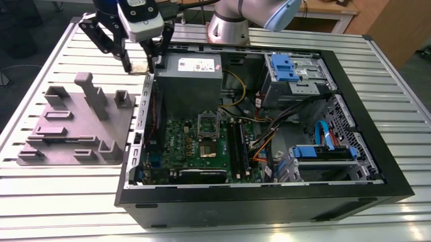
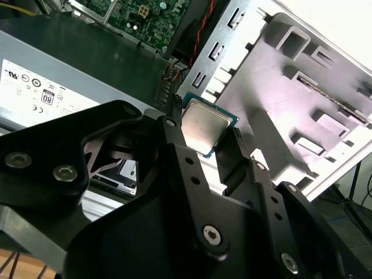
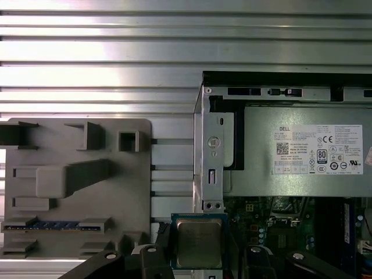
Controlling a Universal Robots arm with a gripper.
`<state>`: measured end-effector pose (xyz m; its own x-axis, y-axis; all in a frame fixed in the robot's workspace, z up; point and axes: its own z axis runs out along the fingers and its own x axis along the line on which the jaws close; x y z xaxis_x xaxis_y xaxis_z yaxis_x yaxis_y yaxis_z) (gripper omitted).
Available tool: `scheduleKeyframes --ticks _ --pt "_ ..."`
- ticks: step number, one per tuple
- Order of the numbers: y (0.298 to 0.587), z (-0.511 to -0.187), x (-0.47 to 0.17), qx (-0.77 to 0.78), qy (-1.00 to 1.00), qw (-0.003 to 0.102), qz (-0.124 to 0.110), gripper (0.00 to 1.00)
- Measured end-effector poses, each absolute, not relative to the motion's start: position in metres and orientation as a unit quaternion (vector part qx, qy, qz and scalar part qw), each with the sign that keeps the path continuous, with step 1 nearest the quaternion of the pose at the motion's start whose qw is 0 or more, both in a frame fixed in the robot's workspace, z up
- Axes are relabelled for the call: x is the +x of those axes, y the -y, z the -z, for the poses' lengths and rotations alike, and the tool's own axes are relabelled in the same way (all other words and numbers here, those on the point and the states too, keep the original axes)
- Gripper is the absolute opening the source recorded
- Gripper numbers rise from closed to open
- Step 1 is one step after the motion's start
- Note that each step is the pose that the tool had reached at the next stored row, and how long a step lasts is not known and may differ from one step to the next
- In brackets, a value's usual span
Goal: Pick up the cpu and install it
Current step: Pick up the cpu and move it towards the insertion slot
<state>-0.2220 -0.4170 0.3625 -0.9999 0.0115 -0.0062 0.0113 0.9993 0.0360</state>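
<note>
The claw (image 1: 142, 63) is grasping the cpu (image 3: 199, 243) by its edges, hovering at the case's (image 1: 269, 206) far corner on the exterior view's left, beside the power supply (image 1: 191, 70). It is seemingly carrying; seating it is likely calling for squaring over the motherboard socket (image 1: 206, 147).

Rounded silver-grey arm (image 1: 229, 27) with a pale blue joint cap (image 1: 281, 15). Black gripper (image 1: 141, 63) of angular linked bars (image 2: 180, 168) dotted with silver screws (image 2: 212, 234), joined to a white housing (image 1: 140, 22).
</note>
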Motion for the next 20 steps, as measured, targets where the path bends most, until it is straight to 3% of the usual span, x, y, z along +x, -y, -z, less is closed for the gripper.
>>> scheduleKeyframes --ticks 20 --pt "0.4169 -0.3624 -0.2152 0.006 -1.0 0.003 -0.018 0.47"
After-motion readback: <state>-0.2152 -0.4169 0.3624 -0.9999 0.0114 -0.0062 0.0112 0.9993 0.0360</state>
